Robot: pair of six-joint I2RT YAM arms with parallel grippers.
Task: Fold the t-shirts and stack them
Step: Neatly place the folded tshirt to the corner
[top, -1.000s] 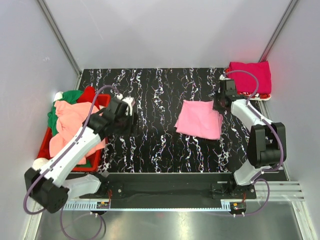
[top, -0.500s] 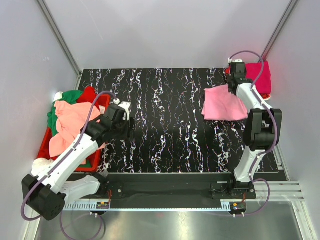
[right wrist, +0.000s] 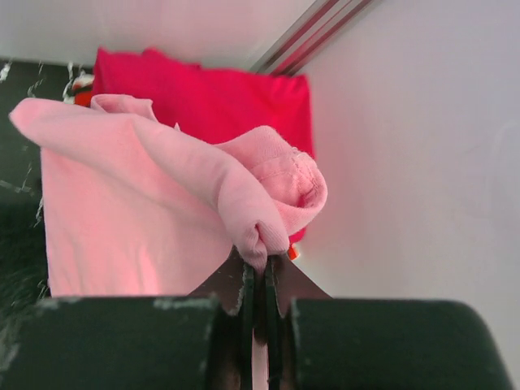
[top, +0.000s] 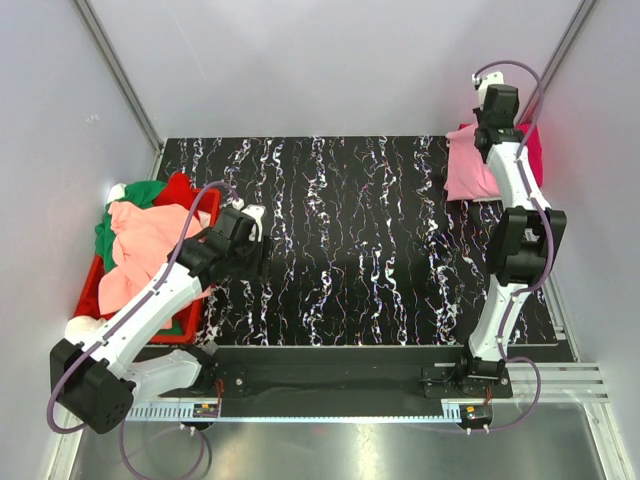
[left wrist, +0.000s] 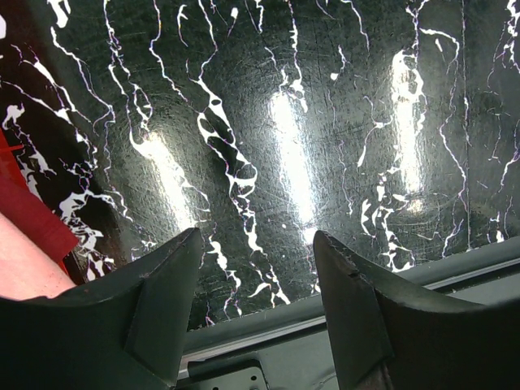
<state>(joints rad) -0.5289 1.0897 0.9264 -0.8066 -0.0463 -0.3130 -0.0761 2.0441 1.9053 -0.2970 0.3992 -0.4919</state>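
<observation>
At the far right corner of the worktop, a magenta shirt lies folded flat. I take it for the base of the stack. The right gripper is clamped tight on a bunched fold of a light pink shirt, which covers part of the magenta one. Whether it rests there fully I cannot tell. My reading: one shirt stacked, a second being set on top and not yet released.

Off the worktop's left edge, a red crate holds the rest, heaped and unfolded — a salmon shirt on top, a green shirt and some red cloth behind it. Several shirts are left to fold.

The left gripper hovers over the worktop's left edge, jaws apart, nothing between them.

Materials:
- The pink shirt is a soft matte knit, slightly fuzzy at the hem, rolled into a rounded loop where it is pinched.
- The magenta shirt looks smooth, with squared edges.
- The worktop is hard and glossy — black with white marble-like veins and streaks of glare.
- The crate is rigid plastic with straight walls.
</observation>
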